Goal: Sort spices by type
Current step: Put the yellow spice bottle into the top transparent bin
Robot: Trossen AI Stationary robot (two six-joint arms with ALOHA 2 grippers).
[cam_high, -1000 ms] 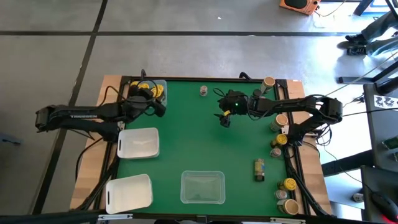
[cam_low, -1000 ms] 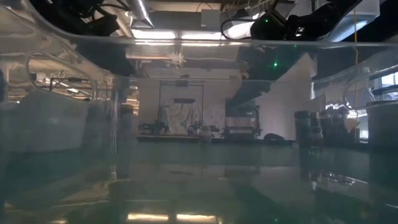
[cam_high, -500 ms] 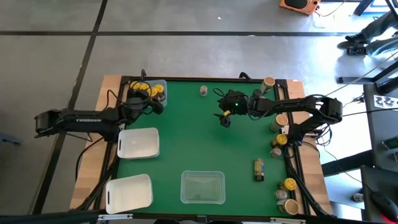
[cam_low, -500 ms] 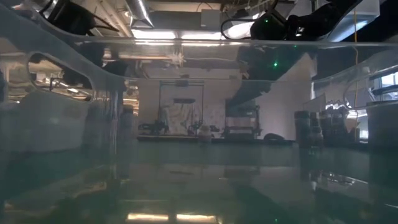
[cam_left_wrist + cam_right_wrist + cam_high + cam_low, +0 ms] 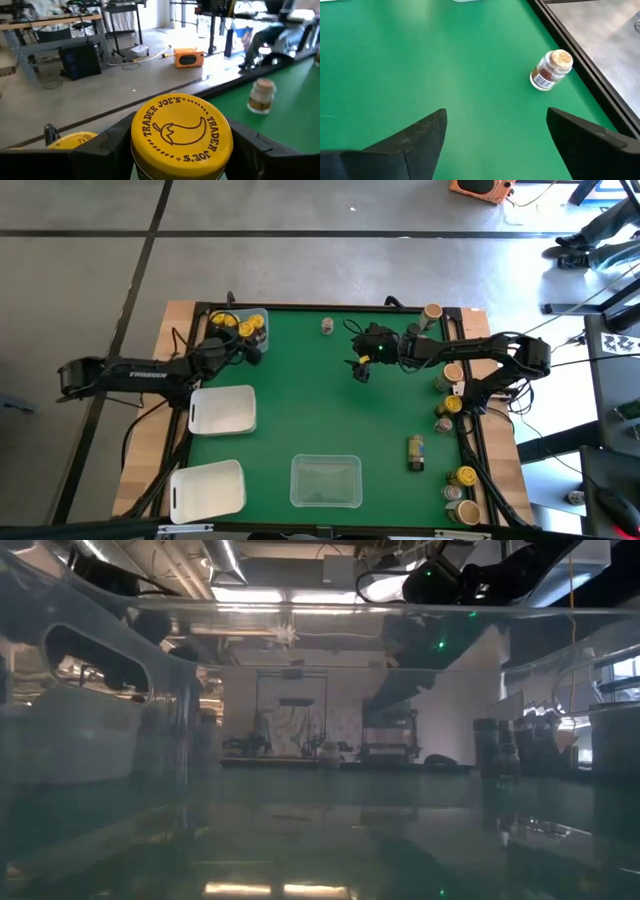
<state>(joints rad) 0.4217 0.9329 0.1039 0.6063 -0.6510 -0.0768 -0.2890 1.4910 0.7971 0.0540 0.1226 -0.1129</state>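
Note:
A yellow-lidded spice jar [image 5: 182, 132] stands upright between the fingers of my left gripper [image 5: 248, 348], which is shut on it over the clear tray [image 5: 262, 313] at the far left corner. That tray holds several more yellow-lidded jars [image 5: 232, 323]. My right gripper [image 5: 358, 370] hangs open above the bare green table, with nothing between its fingers. A small tan-lidded jar [image 5: 551, 70] stands on the table by the far edge [image 5: 327, 326]. My left gripper pinches the yellow-lidded jar between its two fingers, one on each side at the lid's rim [image 5: 142, 157]. The fingers [image 5: 260, 150] come nearly level from the table's left side. The jar stands upright, lid up; its bottom is hidden by the lid and fingers.
Two white trays [image 5: 222, 409] [image 5: 207, 488] lie near the left edge and a clear one [image 5: 325, 481] at the near edge. Several jars [image 5: 447, 405] line the right edge, and one [image 5: 417, 451] lies on its side there.
My left gripper has sunk with the yellow-lidded jar toward the far left tray, still shut on it, and its arm has swung a little toward the far edge. The right arm has kept still.

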